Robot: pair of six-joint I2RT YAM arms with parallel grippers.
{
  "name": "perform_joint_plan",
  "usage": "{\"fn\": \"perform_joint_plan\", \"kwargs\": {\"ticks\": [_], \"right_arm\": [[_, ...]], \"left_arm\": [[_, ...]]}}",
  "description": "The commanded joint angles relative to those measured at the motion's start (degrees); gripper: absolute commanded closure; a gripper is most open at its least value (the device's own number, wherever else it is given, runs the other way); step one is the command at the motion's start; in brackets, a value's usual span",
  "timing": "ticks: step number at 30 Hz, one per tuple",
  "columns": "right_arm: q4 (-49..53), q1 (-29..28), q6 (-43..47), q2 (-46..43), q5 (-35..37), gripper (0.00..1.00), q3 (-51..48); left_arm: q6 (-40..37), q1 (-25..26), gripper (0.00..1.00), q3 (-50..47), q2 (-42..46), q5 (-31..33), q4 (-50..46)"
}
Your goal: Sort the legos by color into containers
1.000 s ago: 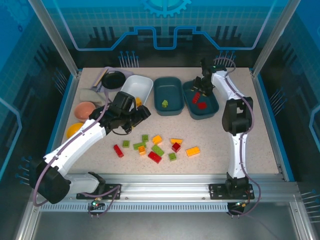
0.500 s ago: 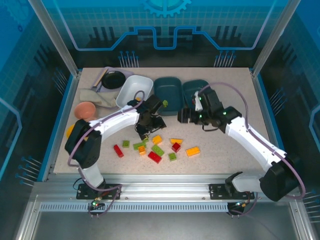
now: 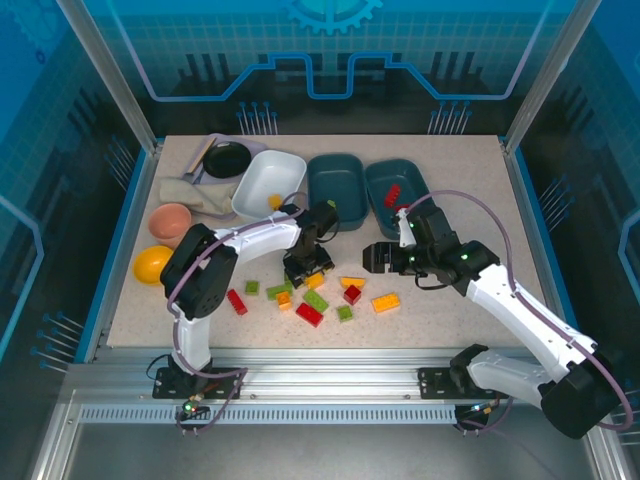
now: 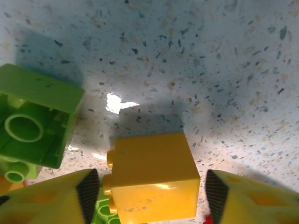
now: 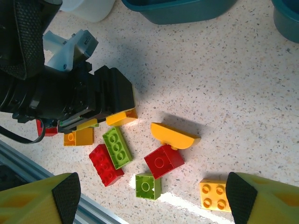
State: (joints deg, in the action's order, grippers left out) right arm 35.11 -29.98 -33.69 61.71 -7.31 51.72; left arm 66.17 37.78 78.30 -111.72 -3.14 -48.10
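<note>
A green brick point(image 4: 37, 121) runs off the left edge of the left wrist view, and left of centre in the right wrist view the left gripper point(image 5: 112, 100) half hides a yellow brick point(image 5: 123, 116) and most of a red brick point(image 5: 46, 129).

Sit side by side on the far tabletop point(image 3: 480, 200): white tub point(image 3: 262, 180) holding a yellow brick point(image 3: 275, 201), middle teal tub point(image 3: 335, 180), right teal tub point(image 3: 412, 180) holding a red brick point(image 3: 392, 195). Nearer, loose bricks scattered: long red brick point(image 3: 309, 314), long green brick point(image 3: 316, 300), orange-yellow brick point(image 3: 385, 302). Among them, yellow cube point(image 4: 152, 179) tipped on its side, studs leftward, near an upturned green brick point(image 4: 35, 123).
</note>
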Motion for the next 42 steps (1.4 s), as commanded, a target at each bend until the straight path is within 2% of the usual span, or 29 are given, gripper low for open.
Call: {"fn": "perform_joint_plan", "kwargs": {"ticks": [1, 7, 12, 18, 22, 26, 36, 39, 42], "right_arm": [[0.57, -0.43, -1.2, 0.12, 0.63, 0.16, -0.48], [0.39, -0.43, -1.29, 0.77, 0.58, 0.18, 0.19], [0.57, -0.51, -0.53, 0.78, 0.58, 0.19, 2.24], [-3.2, -1.77, -0.47, 3.65, -1.42, 0.2, 5.48], [-8.56, -3.46, -1.5, 7.52, -3.03, 0.19, 8.01], [-11.13, -4.5, -2.06, 11.67, -3.25, 0.18, 10.97], [-8.34, -5.27, -2.86, 20.46, -4.35, 0.19, 16.13], [-6.3, -5.66, -2.66, 22.6, -4.47, 0.19, 16.8], [-1.87, -6.87, -0.5, 25.71, -3.94, 0.19, 19.08]], "left_arm": [[0.63, 0.76, 0.41, 1.15, -1.79, -1.16, 0.17], [0.12, 0.97, 0.55, 0.77, -0.71, 0.35, 0.52], [-2.91, -0.14, 0.56, 5.1, 5.55, 7.22, -5.28], [-10.33, -10.67, 0.56, 11.42, 8.68, 11.33, -9.84], [-15.72, -18.18, 0.56, 17.72, 4.94, 13.19, -10.58], [-18.09, -22.89, 0.54, 25.4, -2.59, 13.25, -12.34], [-19.91, -26.96, 0.5, 41.87, -18.96, 13.75, -16.68], [-20.12, -26.95, 0.48, 43.34, -21.07, 13.61, -17.84], [-19.6, -26.97, 0.4, 42.19, -20.87, 12.83, -17.37]]}}
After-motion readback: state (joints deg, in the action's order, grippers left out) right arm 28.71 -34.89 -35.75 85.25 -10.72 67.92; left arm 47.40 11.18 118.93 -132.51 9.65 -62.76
